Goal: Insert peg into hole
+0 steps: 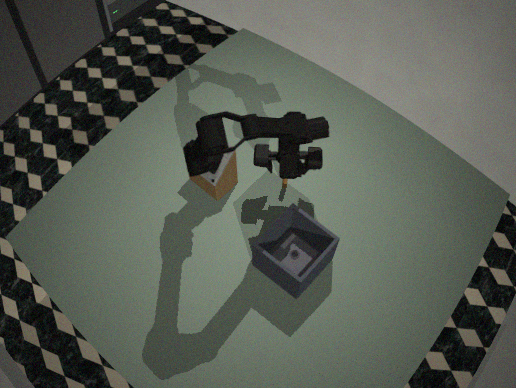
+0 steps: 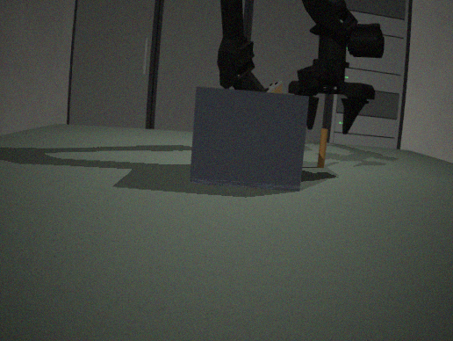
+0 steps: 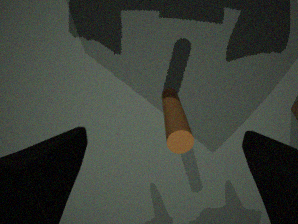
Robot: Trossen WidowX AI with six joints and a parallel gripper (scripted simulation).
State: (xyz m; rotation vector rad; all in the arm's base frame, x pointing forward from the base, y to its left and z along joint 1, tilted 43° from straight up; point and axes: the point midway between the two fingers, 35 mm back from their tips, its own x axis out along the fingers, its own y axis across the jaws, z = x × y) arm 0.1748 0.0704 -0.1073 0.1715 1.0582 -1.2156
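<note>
The orange peg [image 2: 322, 148] stands upright on the green table just behind the box; it also shows in the top view [image 1: 283, 183] and from above in the wrist view [image 3: 177, 124]. My gripper [image 2: 331, 124] is open and empty, directly above the peg, with its fingertips level with the peg's top and apart from it. In the wrist view the two dark fingers flank the peg at the lower left and lower right [image 3: 166, 189]. The open grey box sits in front of the peg, with the holed plate [image 1: 294, 254] at its bottom.
The arm's base stands on an orange-brown block [image 1: 215, 175] to the left of the gripper. Checkered floor borders the table. Cabinets stand behind [image 2: 369, 75].
</note>
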